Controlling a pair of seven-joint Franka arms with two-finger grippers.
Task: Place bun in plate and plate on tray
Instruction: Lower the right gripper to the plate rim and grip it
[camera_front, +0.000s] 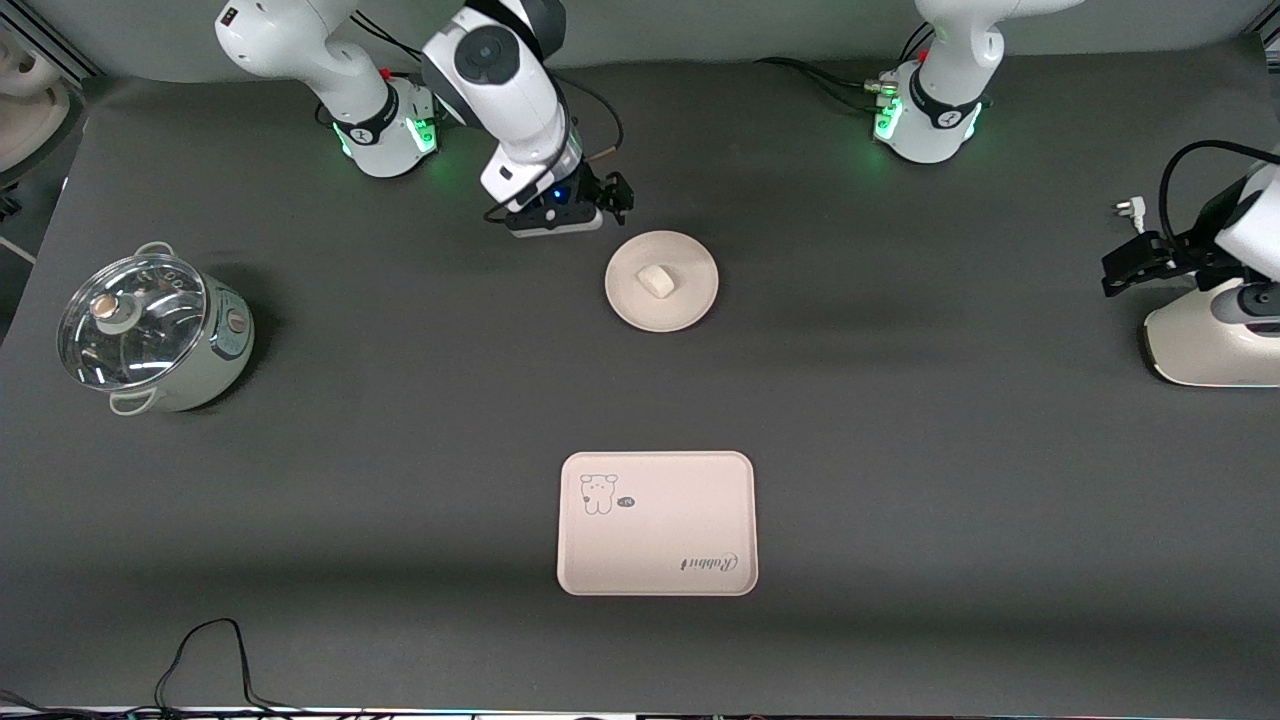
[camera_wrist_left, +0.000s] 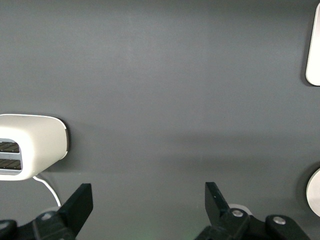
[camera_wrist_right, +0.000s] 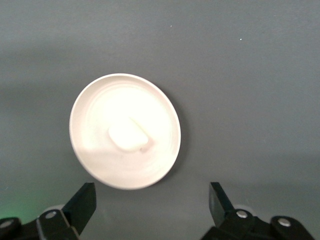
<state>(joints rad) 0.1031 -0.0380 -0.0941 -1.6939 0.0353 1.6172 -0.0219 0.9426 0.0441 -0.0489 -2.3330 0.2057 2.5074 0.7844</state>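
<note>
Bun (camera_front: 656, 280): small off-white rounded lump, soft-looking and matte, lying in the middle of the plate (camera_front: 690, 310), so the first half of the task reads as done. Right gripper (camera_front: 612, 197): fingers spread wide and holding nothing, hanging above the table just off the plate's rim on the side toward the robots' bases; the right wrist view shows both black fingers (camera_wrist_right: 82, 202) with the plate just ahead of them. Plate: round, shallow, cream-beige, smooth with a raised rim, resting flat on the dark cloth-like table (camera_front: 900, 450). Step in hand, as judged: grasping the plate by its rim; best done by lowering one finger inside the rim and one outside, pinching the thin edge firmly, then lifting level so the loose bun does not roll. Tray (camera_front: 700, 520): pale pinkish-beige rectangle with rounded corners, cartoon animal and script printed on it, well apart from the gripper, past the plate toward the front camera, nothing on it. Left gripper (camera_front: 1135, 265): fingers wide apart, holding nothing, waiting at its own end of the table over a white toaster (camera_front: 1215, 345). Cooking pot (camera_front: 150, 335): glass-lidded, pale green, at the right arm's end.
</note>
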